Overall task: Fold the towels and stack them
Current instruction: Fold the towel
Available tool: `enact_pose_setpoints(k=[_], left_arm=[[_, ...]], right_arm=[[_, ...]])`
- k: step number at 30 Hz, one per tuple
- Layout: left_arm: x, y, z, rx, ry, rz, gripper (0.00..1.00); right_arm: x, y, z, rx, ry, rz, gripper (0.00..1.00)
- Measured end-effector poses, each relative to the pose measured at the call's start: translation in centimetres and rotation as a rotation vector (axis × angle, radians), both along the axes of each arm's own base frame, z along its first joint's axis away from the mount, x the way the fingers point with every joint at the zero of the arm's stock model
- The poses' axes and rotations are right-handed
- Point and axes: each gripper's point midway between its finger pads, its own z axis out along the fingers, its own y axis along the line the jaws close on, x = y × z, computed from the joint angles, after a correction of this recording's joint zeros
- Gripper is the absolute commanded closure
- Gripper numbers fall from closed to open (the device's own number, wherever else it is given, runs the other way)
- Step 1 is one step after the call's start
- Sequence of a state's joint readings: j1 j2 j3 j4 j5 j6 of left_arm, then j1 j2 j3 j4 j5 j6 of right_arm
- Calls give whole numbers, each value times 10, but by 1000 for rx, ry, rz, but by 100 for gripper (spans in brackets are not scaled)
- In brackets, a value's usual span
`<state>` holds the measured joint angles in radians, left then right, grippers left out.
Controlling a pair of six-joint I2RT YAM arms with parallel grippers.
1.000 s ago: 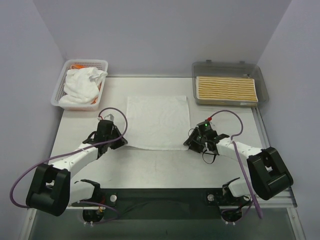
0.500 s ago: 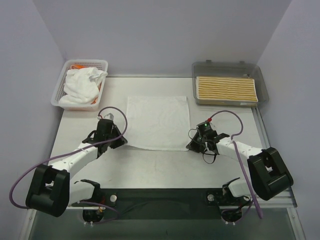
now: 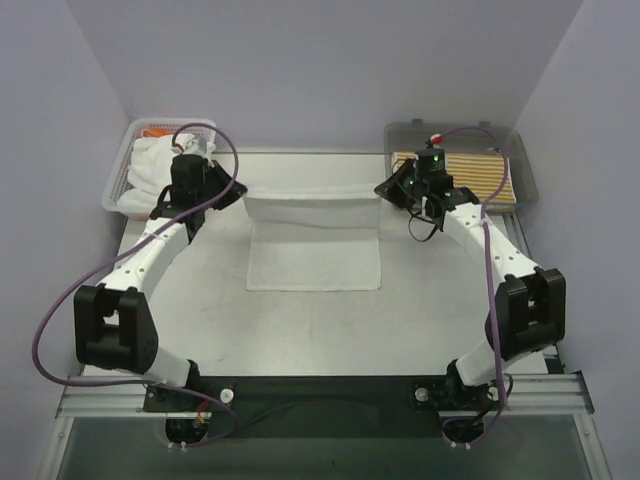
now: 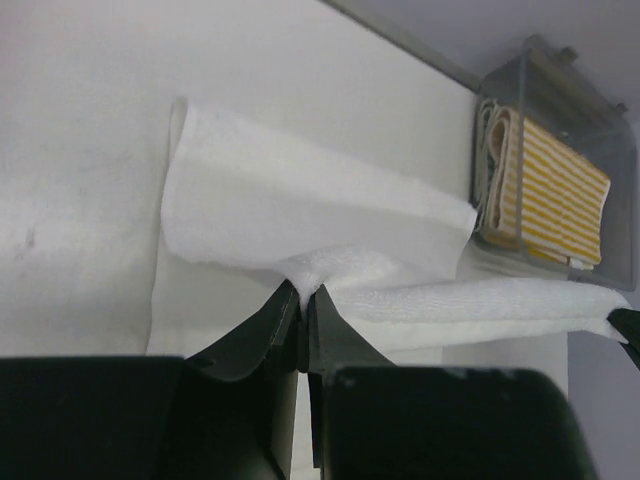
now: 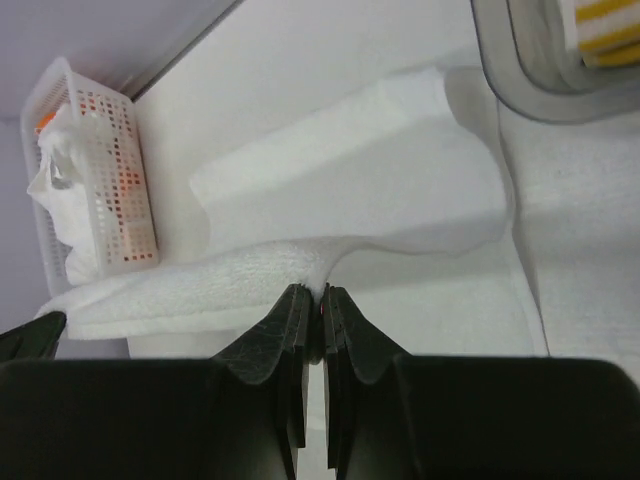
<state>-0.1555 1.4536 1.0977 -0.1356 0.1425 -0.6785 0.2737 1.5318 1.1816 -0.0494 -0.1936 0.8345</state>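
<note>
At the far left corner of the bench (image 3: 300, 330), a white mesh basket (image 3: 112, 195) holds a crumpled heap of white towels (image 3: 150, 170), with a strip of orange towel (image 3: 155, 131) showing at its far end. At the far right corner, a grey see-through tray (image 3: 455, 133) holds a folded yellow-and-white striped towel (image 3: 495, 180), partly hidden by the right arm in the top view.

Between the two containers a white towel (image 3: 315, 260) lies spread out, its near part flat on the bench. One edge is held up off the bench and stretched in a taut band between the arms, above the far part of the towel.

The left pincer (image 3: 232, 190) is clenched on the left corner of this raised edge. Its wrist view shows the cloth bunched right at the closed tips. The right pincer (image 3: 383, 190) is clenched on the right corner in the same way, with a fold of towel pinched at its tips. The left pincer hangs just beside the basket and the right one just beside the tray.
</note>
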Motion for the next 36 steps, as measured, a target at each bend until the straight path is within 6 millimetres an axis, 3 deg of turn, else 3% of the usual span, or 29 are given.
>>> enact_pose_setpoints(k=[4,7,13,18,23,26,28,30,36], left_arm=[[55,-3,30,-22,-91,-14,100],[94,-2,43,-38,-150,-17,100],[166,-1,68,-95,-280,-15,100],[210,-7,91,-143,-389,-40,100],[228,-15,103,-164,-455,-80,100],[228,-17,102,-168,-461,-95,100],[226,-17,97,-174,-464,-103,100],[219,-16,80,-178,-433,-105,100],[177,-13,-3,-203,-216,-101,100]], right_arm=[[69,8,47,-2,-126,27,100],[115,11,66,-13,-210,47,100],[180,2,79,-27,-341,54,100],[213,-10,83,-36,-454,53,100],[224,-15,96,-60,-557,67,100],[227,-14,108,-56,-617,81,100],[225,-12,106,-49,-625,91,100],[219,-11,92,-43,-600,100,100],[176,-7,12,1,-385,130,100]])
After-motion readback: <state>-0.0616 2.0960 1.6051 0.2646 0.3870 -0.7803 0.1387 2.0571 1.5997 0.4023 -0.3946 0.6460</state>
